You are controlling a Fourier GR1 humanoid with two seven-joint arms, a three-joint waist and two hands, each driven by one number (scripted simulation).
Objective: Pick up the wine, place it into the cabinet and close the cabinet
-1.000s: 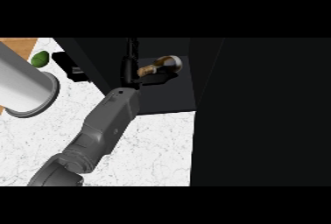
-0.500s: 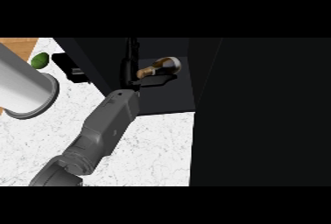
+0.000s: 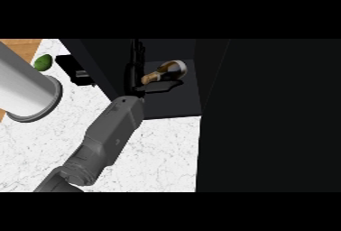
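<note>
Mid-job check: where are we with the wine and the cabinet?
Done, it seems: the wine bottle is already inside the dark cabinet. In hand: one hand, apparently the left, reaches into the cabinet right beside the bottle; whether it grips the bottle is unclear. Left: withdraw the arm and close the cabinet, which is open. The other hand is out of view.

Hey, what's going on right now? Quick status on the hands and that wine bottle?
One robot hand inside the dark cabinet, beside the wine; fingers unclear. Other robot hand out of view. Nothing visibly blocking.
</note>
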